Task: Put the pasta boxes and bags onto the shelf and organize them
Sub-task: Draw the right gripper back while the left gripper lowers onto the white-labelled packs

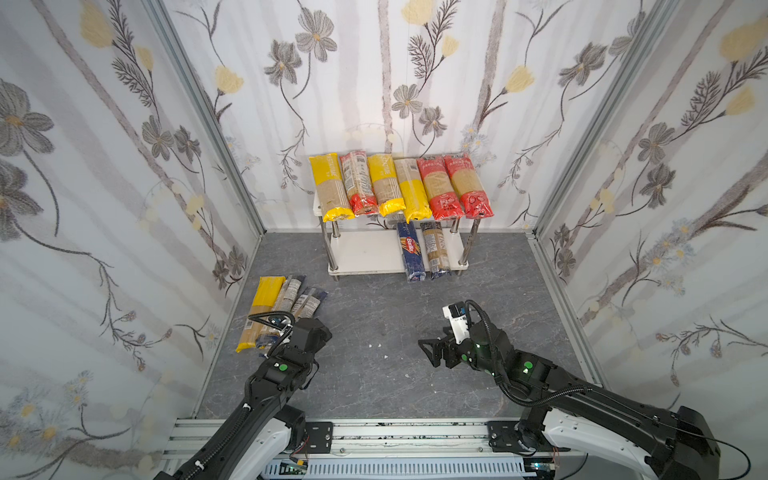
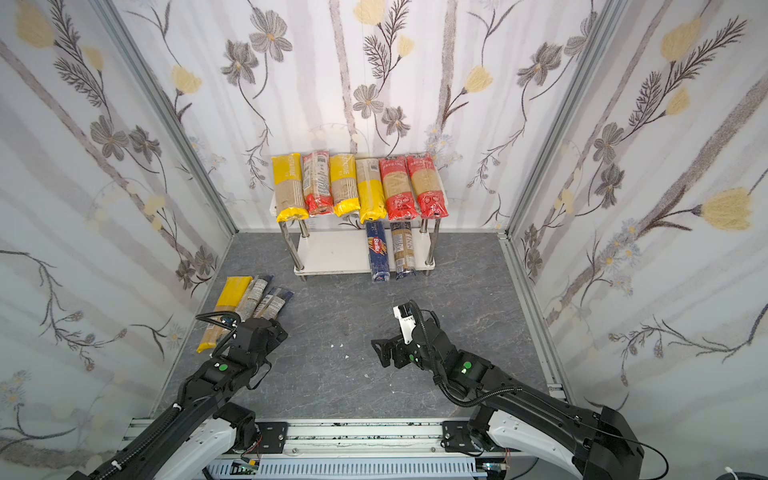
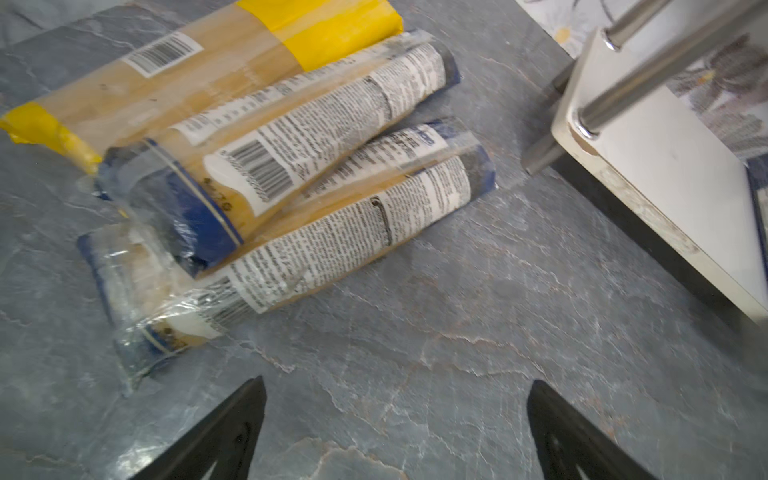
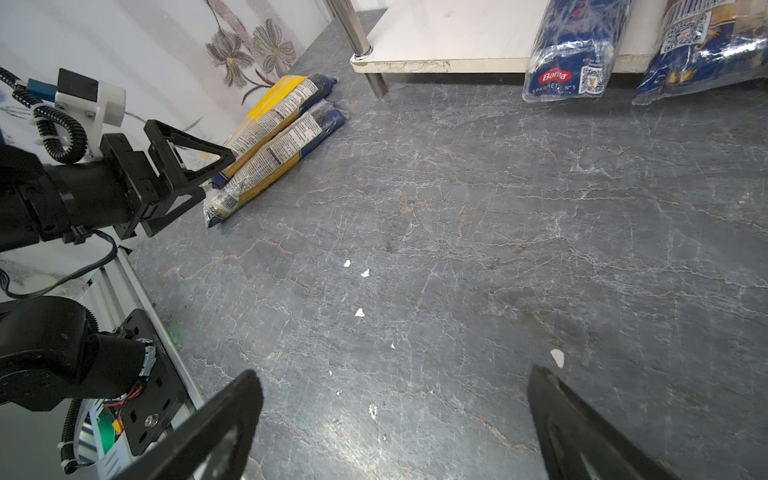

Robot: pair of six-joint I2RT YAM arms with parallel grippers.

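We found both claws spread wide and empty: the left gripper (image 3: 397, 384) hung just beside three packs (image 3: 291, 166) lying on the floor (image 1: 374, 324), the right gripper (image 4: 392, 374) over bare floor. Across the top board of the shelf (image 1: 365, 253) lay six packs (image 1: 386, 187); the Barilla pack (image 1: 410, 251) and a blue-ended pack (image 1: 436, 249) lay on its lower board.

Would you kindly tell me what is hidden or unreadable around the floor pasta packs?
- Top views: near parts of the blue-ended clear spaghetti bags, behind the black left arm.
- Left wrist view: those bags' label print, blurred.
- Right wrist view: white shelf board, cut by the edge.
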